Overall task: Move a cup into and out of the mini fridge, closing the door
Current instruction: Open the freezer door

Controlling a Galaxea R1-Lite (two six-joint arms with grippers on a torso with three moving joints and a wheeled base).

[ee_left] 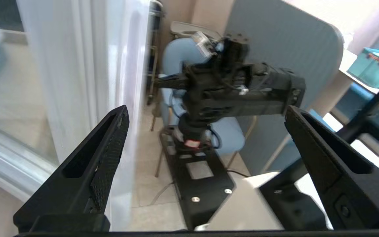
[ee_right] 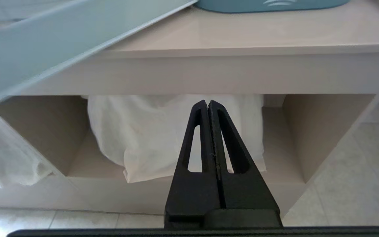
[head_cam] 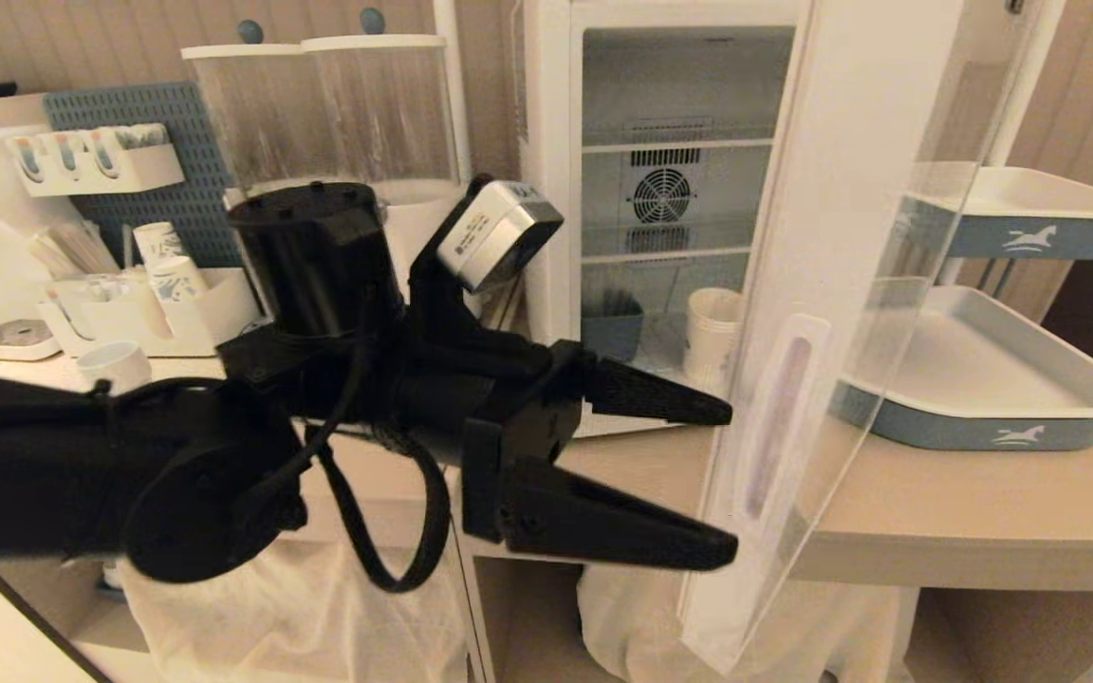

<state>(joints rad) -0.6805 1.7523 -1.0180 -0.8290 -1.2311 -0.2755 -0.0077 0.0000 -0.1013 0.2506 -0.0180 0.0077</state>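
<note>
Warm, dim light fills the head view. The door is pale with glare and reflections. The left wrist view is cooler, motion-blurred, and blown out at the far right. The right wrist view is evenly lit and sharp.

No words or numbers can be read anywhere. The only signs are white horse-shaped logos on the blue rims of the two trays, and small blue patterns, unreadable, on the paper cups at left.
</note>
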